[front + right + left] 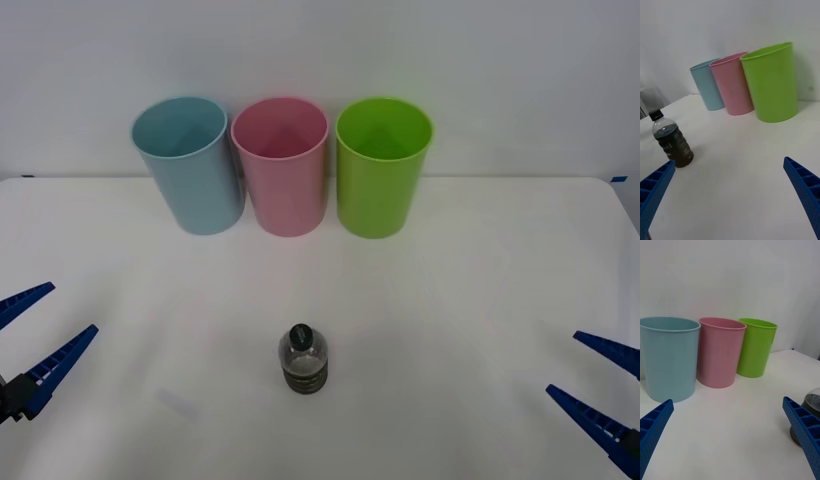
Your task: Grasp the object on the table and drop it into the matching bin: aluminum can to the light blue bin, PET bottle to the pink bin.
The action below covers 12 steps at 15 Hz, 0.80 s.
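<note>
Three tall round bins stand upright in a row at the upper middle of the front view, on the far part of the white table [480,300]: light blue bin [190,165] at left, pink bin [283,165] in the middle, lime green bin [381,165] at right. Light blue and pink bins nearly touch; the green one stands just beside the pink.

PET bottle [304,360]: one, small, clear plastic, dark cap, dark lower part. Upright on the table at lower centre of the front view, well apart from the bins and from both grippers.

Left gripper [35,335]: lower left edge of the front view, above the table, blue ribbed fingers spread wide, holding nothing. Its wrist view takes in all three bins and part of the bottle beside one finger.

Right gripper [600,385]: lower right edge of the front view, fingers likewise spread apart and empty.
</note>
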{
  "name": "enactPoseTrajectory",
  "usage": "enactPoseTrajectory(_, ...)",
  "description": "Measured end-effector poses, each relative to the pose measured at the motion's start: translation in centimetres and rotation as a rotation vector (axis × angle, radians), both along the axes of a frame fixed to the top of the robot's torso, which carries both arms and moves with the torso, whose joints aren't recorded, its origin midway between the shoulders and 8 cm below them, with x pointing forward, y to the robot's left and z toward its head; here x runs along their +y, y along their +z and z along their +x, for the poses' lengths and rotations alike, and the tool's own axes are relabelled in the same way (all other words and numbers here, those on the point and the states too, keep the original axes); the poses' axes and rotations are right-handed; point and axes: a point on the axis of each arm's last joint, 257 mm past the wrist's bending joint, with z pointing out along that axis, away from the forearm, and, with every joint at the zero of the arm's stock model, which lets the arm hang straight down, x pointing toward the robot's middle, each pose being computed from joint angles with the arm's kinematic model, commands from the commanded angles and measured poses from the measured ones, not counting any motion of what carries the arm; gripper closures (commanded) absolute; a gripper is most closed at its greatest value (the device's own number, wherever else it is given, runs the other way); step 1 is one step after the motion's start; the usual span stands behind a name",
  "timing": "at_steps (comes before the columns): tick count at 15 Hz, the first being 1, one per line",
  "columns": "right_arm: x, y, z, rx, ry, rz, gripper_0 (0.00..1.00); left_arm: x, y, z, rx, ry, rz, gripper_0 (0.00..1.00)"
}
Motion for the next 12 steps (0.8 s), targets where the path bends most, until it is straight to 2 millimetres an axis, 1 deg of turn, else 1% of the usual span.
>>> enactPoseTrajectory(3, 2.2, -1.5, -0.6, 0.018, 0.078, -0.010, 0.00, 0.0, 0.0, 0.0, 0.000, 0.000, 0.000, 0.00)
enactPoseTrajectory(5, 3.8, -2.0, -0.4, 0.007, 0.110, -0.015, 0.00, 0.0, 0.0, 0.0, 0.000, 0.000, 0.000, 0.00)
enactPoseTrajectory(9, 7.0, -3.2, 1.2, -0.111, 0.140, -0.105, 0.00, 0.0, 0.0, 0.0, 0.000, 0.000, 0.000, 0.00)
enactPoseTrajectory(12, 9.7, -4.6, 1.9, -0.143, 0.199, -0.119, 0.00, 0.0, 0.0, 0.0, 0.000, 0.000, 0.000, 0.00)
